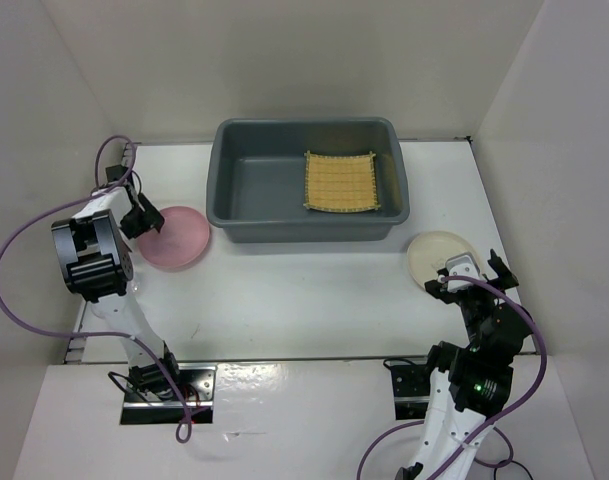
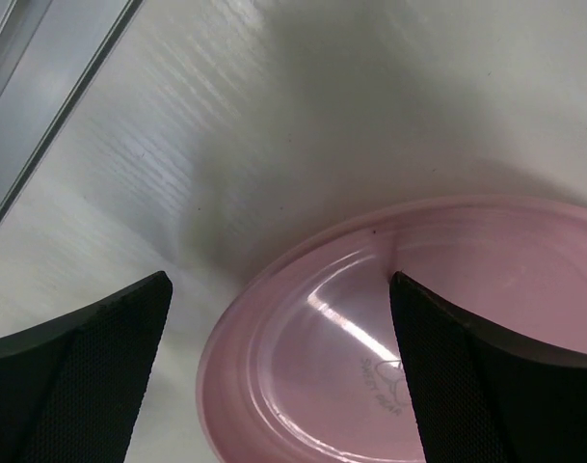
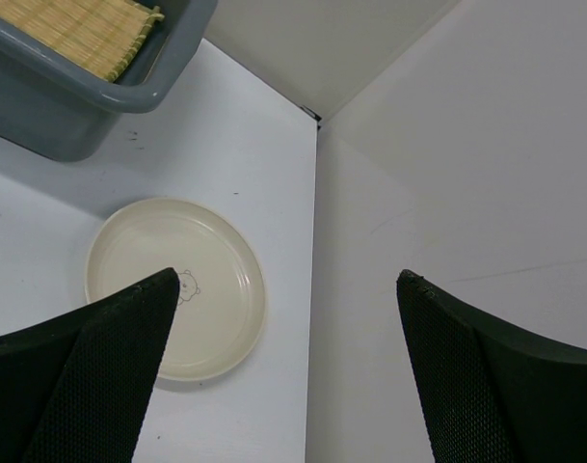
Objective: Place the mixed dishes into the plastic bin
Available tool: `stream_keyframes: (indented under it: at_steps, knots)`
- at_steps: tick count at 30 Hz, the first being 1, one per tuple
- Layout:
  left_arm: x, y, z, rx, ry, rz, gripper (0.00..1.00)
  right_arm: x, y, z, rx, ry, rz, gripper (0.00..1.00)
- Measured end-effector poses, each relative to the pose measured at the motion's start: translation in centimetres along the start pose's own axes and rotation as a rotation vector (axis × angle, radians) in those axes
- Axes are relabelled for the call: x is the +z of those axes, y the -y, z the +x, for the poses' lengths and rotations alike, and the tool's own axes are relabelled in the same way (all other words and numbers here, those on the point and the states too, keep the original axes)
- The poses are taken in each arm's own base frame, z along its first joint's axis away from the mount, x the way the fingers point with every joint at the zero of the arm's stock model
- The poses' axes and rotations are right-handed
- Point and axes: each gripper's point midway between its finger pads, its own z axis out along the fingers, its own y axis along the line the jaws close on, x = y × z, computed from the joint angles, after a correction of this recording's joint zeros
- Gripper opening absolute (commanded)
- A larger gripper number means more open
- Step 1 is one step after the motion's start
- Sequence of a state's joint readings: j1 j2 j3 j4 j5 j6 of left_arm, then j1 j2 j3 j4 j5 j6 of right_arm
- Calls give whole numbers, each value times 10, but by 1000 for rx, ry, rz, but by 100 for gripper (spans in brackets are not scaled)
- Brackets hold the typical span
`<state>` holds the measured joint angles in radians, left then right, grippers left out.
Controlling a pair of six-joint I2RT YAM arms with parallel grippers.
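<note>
The pink round plate (image 1: 176,238) lies on the table left of the dark grey plastic bin (image 1: 229,200). My left gripper (image 1: 146,220) is open and low over the plate's left rim. In the left wrist view (image 2: 279,371) one finger is outside the pink plate (image 2: 486,251) and the other is over its inside. The yellow woven mat (image 1: 340,182) lies inside the bin at its right. The cream round plate (image 1: 432,255) lies right of the bin. My right gripper (image 1: 469,275) is open above its near right edge (image 3: 288,371). Clear cups are partly in view beneath my left arm.
White walls enclose the table on three sides; the right wall (image 3: 447,193) rises just beside the cream plate (image 3: 168,275). The bin's corner (image 3: 42,116) with the mat (image 3: 71,29) shows at the top left of the right wrist view.
</note>
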<state>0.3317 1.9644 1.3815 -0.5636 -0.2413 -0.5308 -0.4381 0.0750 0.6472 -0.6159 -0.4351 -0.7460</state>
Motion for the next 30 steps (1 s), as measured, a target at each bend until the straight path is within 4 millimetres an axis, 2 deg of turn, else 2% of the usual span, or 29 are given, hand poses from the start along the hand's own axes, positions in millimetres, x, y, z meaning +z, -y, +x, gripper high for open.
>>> stream_keyframes:
  at_steps: [3,6,7,9,10,13,14,16,21,25,28,30]
  knots:
    - [3,5,-2,-2,4,29,97,0,0,0,0,0,1,98]
    - [6,14,-3,-5,-2,78,87,0,0,0,0,0,1,98]
    - [6,18,-3,-5,-4,95,76,0,0,0,-1,0,1,98]
    - [7,22,-4,-3,-6,120,62,0,0,0,-4,0,1,98]
    - [7,25,-4,-1,-10,136,43,0,0,0,-5,1,0,98]
    - [6,32,-4,9,-25,194,23,0,0,0,-8,1,0,98]
    - [5,35,-2,6,-38,218,12,0,0,0,-8,0,1,98]
    - [2,44,-1,-6,-62,287,1,0,0,0,-8,1,0,98]
    - [1,44,-6,-67,-93,377,0,0,0,0,-8,1,0,98]
    - [-4,24,-12,-156,-115,380,0,0,0,1,-10,-1,0,98]
    - [-21,11,-23,-226,-100,384,0,0,0,0,-11,1,-3,98]
    - [-42,11,-37,-278,-75,423,0,0,-1,0,-11,4,-6,98]
